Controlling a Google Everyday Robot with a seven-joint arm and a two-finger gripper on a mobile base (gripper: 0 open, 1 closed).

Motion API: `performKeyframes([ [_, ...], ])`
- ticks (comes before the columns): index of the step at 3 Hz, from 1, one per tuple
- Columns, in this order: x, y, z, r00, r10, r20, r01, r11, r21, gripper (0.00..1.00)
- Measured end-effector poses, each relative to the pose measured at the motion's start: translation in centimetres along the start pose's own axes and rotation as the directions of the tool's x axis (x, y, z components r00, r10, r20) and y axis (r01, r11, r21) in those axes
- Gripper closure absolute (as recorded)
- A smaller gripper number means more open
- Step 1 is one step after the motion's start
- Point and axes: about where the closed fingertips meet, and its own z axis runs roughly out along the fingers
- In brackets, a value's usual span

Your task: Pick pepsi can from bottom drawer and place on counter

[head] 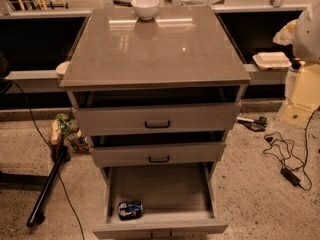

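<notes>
The pepsi can (130, 209) lies on its side at the front left of the open bottom drawer (165, 189), close to the front panel. It is blue with white markings. The drawer is pulled far out and has a long flat grey floor. The counter (155, 49) is the glossy grey-brown slab on top of the cabinet. My gripper is the white rounded shape (309, 29) at the right edge, far above and to the right of the can.
A white bowl (145, 7) stands at the counter's back edge. The top drawer (157, 118) and middle drawer (158, 154) are slightly open. A black pole (47, 189) and a toy lie on the floor to the left. Cables (285, 156) and a white food box (271, 60) are on the right.
</notes>
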Motion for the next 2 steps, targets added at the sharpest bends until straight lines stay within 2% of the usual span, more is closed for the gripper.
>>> performKeyframes([
  [1,0.0,0.0,0.0,1.000,0.000,0.000,0.000,1.0000,0.000,0.00],
  [2,0.1,0.0,1.2,1.000,0.005,0.026,-0.005,0.9998,-0.020,0.00],
])
